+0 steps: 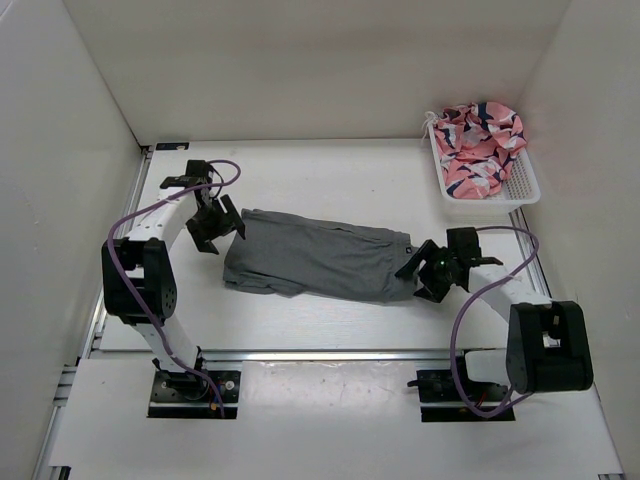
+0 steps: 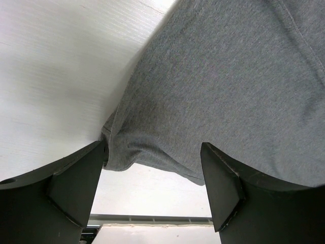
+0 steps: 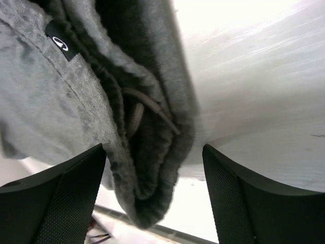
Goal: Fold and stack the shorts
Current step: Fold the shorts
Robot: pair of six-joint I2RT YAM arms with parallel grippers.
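The dark grey shorts (image 1: pixel 320 257) lie folded lengthwise across the middle of the table, leg hems to the left, waistband to the right. My left gripper (image 1: pixel 215 228) is open at the left end, its jaws straddling a hem corner of the shorts (image 2: pixel 152 147). My right gripper (image 1: pixel 425 272) is open at the right end; the gathered waistband with its drawstring (image 3: pixel 147 168) hangs between its jaws without being clamped. A pink, white and navy patterned garment (image 1: pixel 480 142) lies bunched in a basket at the back right.
The white basket (image 1: pixel 525 185) stands at the back right corner of the table. White walls enclose the table on the left, back and right. A metal rail (image 1: pixel 330 353) runs along the near edge by the arm bases.
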